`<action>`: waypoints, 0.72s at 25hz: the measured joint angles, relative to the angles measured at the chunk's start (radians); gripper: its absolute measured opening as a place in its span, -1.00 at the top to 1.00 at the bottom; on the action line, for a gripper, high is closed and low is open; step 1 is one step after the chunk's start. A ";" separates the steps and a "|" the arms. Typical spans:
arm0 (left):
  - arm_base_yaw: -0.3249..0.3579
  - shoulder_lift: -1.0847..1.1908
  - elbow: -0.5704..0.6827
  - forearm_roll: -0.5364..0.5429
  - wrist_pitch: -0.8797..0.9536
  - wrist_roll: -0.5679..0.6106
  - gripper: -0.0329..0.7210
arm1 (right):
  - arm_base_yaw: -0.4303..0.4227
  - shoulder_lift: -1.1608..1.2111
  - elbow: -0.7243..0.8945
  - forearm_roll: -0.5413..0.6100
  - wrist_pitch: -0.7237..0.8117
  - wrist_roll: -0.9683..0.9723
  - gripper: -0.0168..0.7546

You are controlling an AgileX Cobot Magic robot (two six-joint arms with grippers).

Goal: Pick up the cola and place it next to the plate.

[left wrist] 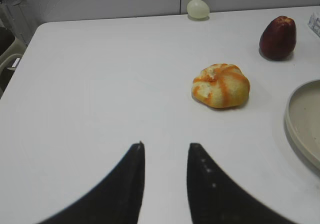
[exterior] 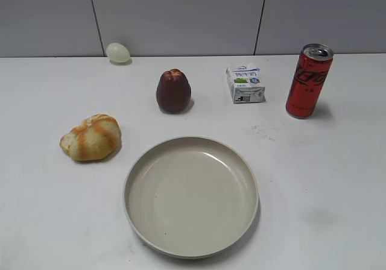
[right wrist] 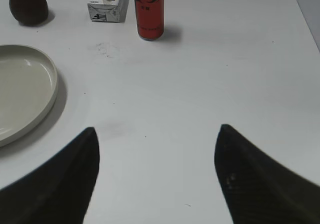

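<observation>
1. Right claw (right wrist: 157,134): spread wide apart, holding nothing, hovering over bare white table (right wrist: 225,74).
2. Cola (right wrist: 149,10): standing upright well ahead of the right claw, a touch left of its centre line, untouched, far from both fingertips.
3. Same cola (exterior: 309,81) in the exterior view: at the far right of the table, silver top up, well apart from the plate.
4. Milk carton (right wrist: 106,4): just left of the cola, ahead and to the left of the right claw, a small gap between carton and can.
5. Plate (right wrist: 50,91): to the left of the right claw and slightly ahead, empty, only partly in the right wrist view; lying flat, near edge of the table in the exterior view (exterior: 134,167).
6. Dark red fruit (right wrist: 27,4): far ahead and far left of the right claw, beyond the plate.
7. Left claw (left wrist: 165,146): parted by a narrow gap, nothing between the fingertips, above bare table.
8. Bread roll (left wrist: 220,85): ahead of the left claw and to its right, clear of it.
9. Pale egg (left wrist: 198,8): far ahead of the left claw, at the back edge by the wall.
10. Plate rim: at the right edge of the left wrist view, right of the left claw.
</observation>
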 joint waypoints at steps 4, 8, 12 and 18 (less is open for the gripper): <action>0.000 0.000 0.000 0.000 0.000 0.000 0.30 | 0.000 0.047 -0.022 -0.002 -0.084 0.000 -0.53; 0.000 0.000 0.000 0.000 0.000 0.000 0.30 | 0.000 0.198 -0.051 -0.003 -0.223 0.005 -0.53; 0.000 0.000 0.000 0.000 0.000 0.000 0.30 | 0.000 0.426 -0.125 0.001 -0.288 0.058 -0.53; 0.000 0.000 0.000 0.000 0.000 0.000 0.30 | 0.000 0.811 -0.332 0.073 -0.261 0.069 -0.68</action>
